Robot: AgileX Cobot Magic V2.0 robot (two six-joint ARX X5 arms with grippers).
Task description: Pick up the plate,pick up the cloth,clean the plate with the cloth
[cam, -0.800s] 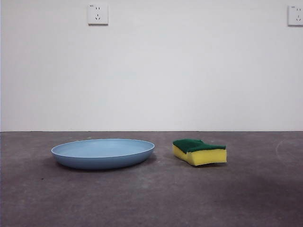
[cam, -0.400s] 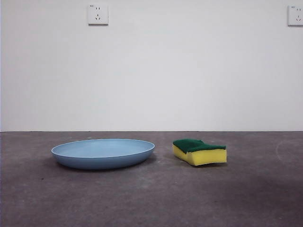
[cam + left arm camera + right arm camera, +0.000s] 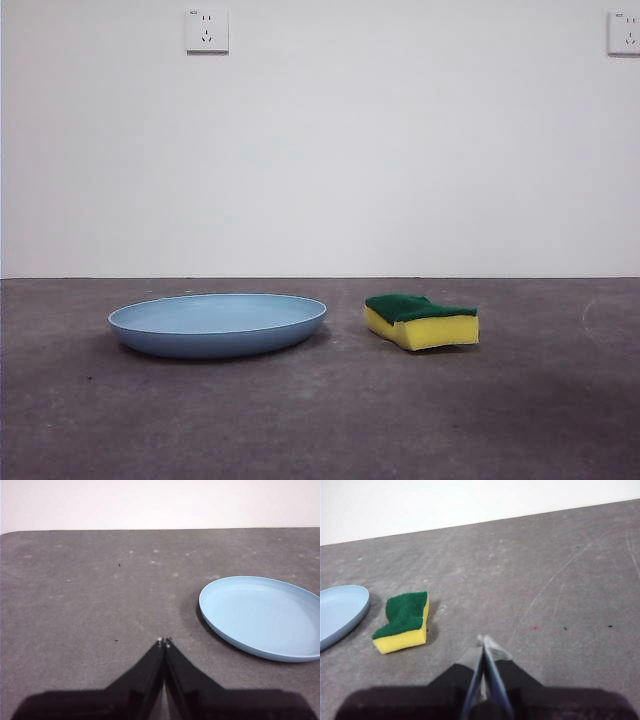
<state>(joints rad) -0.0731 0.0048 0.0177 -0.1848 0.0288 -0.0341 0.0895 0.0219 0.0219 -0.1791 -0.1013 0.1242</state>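
**Grey table, white wall, both grippers idle**

A dark grey table point(image 3: 320, 420) runs back to a plain white wall point(image 3: 400, 150) carrying two sockets point(image 3: 207, 30). My left gripper point(image 3: 164, 641) hangs above bare tabletop, jaws pressed together, holding nothing; the plate point(image 3: 262, 616) lies flat at about two o'clock from its tips, apart from them. My right gripper point(image 3: 484, 640) has its jaws together and empty too; the sponge point(image 3: 405, 621), green face up, sits at about ten o'clock from it, untouched. In the front view the plate point(image 3: 217, 324) and sponge point(image 3: 422, 320) lie near each other, not touching.
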